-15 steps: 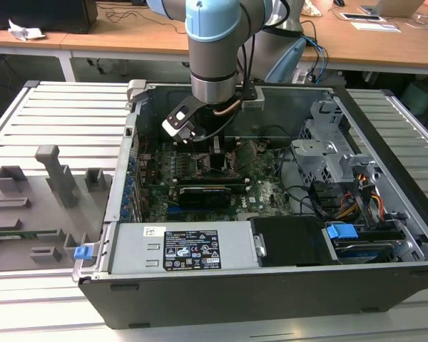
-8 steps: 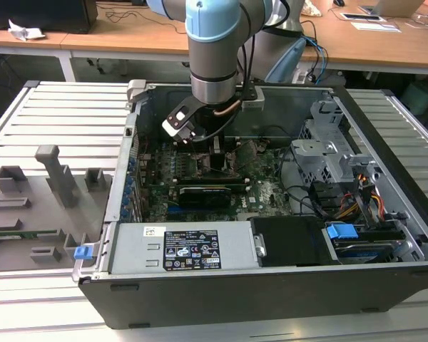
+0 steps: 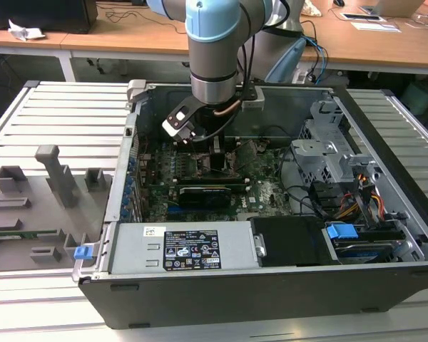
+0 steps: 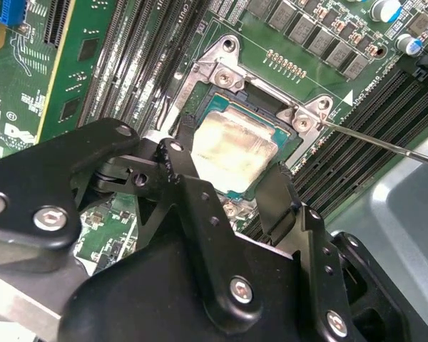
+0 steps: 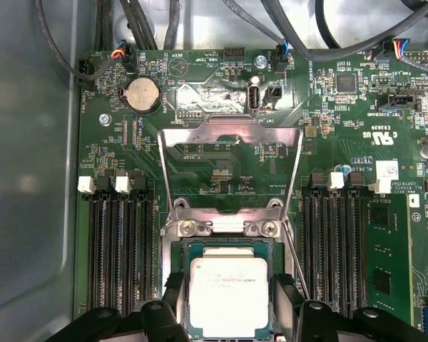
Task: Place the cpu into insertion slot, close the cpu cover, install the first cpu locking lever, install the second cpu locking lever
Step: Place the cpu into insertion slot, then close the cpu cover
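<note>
Exterior view: black two-finger gripper (image 3: 217,158) low over the green motherboard (image 3: 267,189), mid-board.
Second wrist view: flat square silvery-tan cpu (image 4: 232,153) seated in the square black insertion slot (image 4: 265,103). The gripper straddles it; its jaws are open.
First wrist view: silver-grey windowed cpu cover (image 5: 228,132) hinged open, thin steel lever (image 5: 296,260) unlatched. Cover and both levers left to do.

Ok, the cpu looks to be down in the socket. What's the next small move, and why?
Probably lift the gripper straight up. The cpu seems to lie flat in the insertion slot, and the open cpu cover cannot swing down while the gripper straddles the chip.
</note>
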